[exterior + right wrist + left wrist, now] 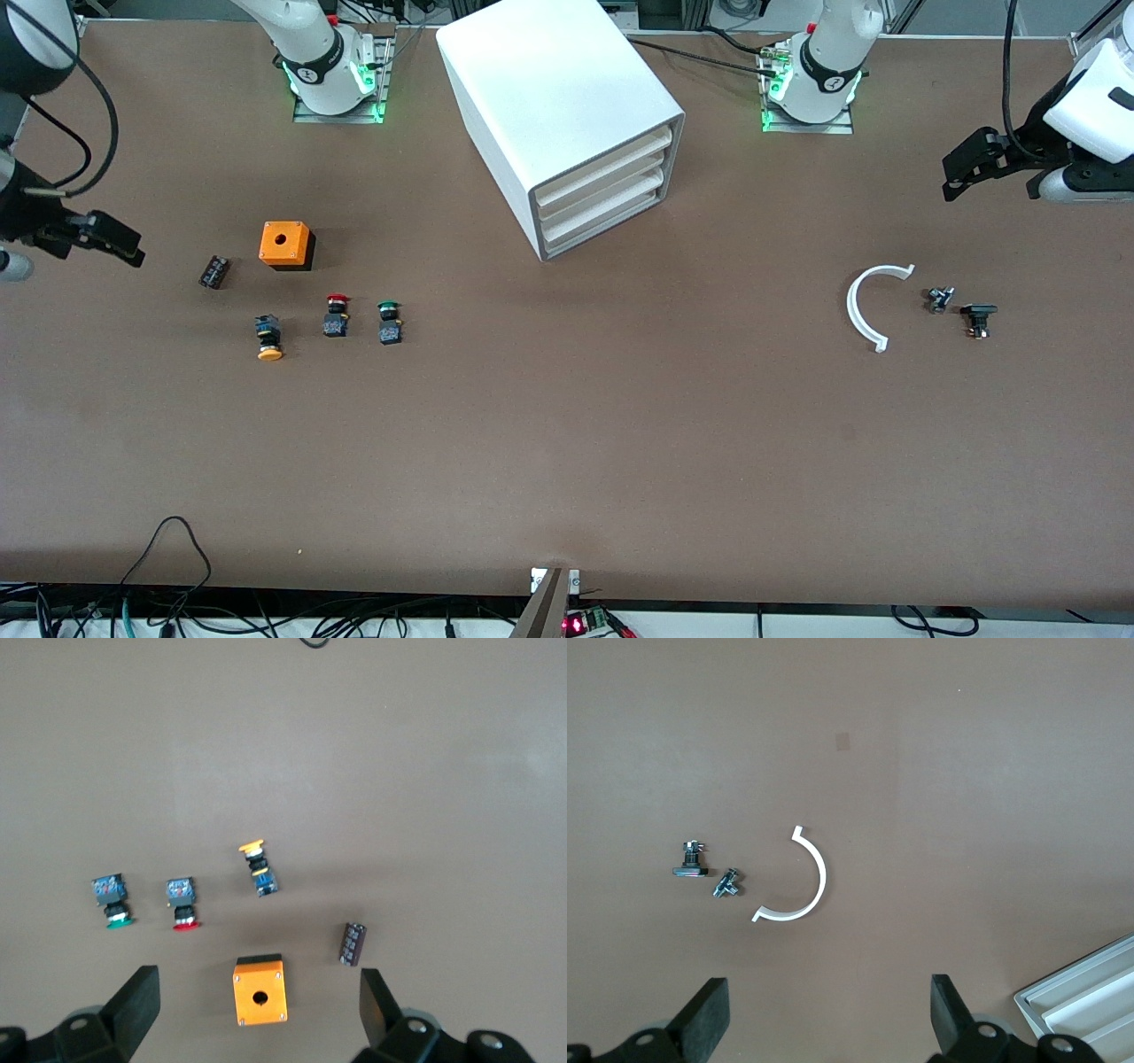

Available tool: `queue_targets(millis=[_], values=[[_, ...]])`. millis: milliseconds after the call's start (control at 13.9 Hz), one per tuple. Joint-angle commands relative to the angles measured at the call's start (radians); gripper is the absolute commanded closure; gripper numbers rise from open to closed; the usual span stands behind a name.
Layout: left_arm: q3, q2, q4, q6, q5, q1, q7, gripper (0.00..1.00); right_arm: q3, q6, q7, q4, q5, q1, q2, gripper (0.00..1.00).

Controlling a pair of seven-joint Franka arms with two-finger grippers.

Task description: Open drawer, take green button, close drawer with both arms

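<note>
The white cabinet [558, 106] stands at the table's middle, near the arms' bases. Its three drawers look shut; the bottom drawer [602, 221] sits flush with the two above it. The green-capped button [388, 321] lies on the table toward the right arm's end, beside the red-capped one; it also shows in the right wrist view [112, 901]. My right gripper [124, 244] is open and empty, in the air over the table's right arm end [257, 1014]. My left gripper [952, 177] is open and empty over the left arm's end [828, 1019].
A red-capped button [336, 315], an orange-yellow-capped button [268, 338], an orange box [285, 245] and a dark component [213, 271] lie by the green one. A white curved piece [873, 306] and two small metal parts [939, 299] [978, 317] lie toward the left arm's end.
</note>
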Motion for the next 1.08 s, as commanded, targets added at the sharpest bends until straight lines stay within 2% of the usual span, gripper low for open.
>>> queue_targets(millis=[0, 143, 359, 574, 1004], values=[[0.004, 0.014, 0.032, -0.015, 0.011, -0.02, 0.018, 0.0, 0.013, -0.069, -0.002, -0.048, -0.004, 0.0, -0.082, 0.0], [0.006, 0.015, 0.027, -0.018, 0.019, -0.049, 0.016, 0.0, 0.019, -0.089, 0.004, -0.01, -0.008, 0.004, -0.073, 0.0], [0.001, 0.02, 0.029, -0.018, 0.011, -0.036, 0.016, 0.0, 0.019, -0.079, 0.008, 0.04, -0.003, 0.006, -0.037, 0.0], [-0.008, 0.02, 0.03, -0.019, 0.011, -0.037, 0.013, 0.0, 0.014, -0.052, -0.009, 0.099, 0.051, 0.0, 0.01, 0.0], [-0.008, 0.018, 0.032, -0.019, 0.011, -0.037, 0.015, 0.0, 0.019, -0.155, -0.09, 0.118, 0.038, 0.006, 0.006, 0.0]])
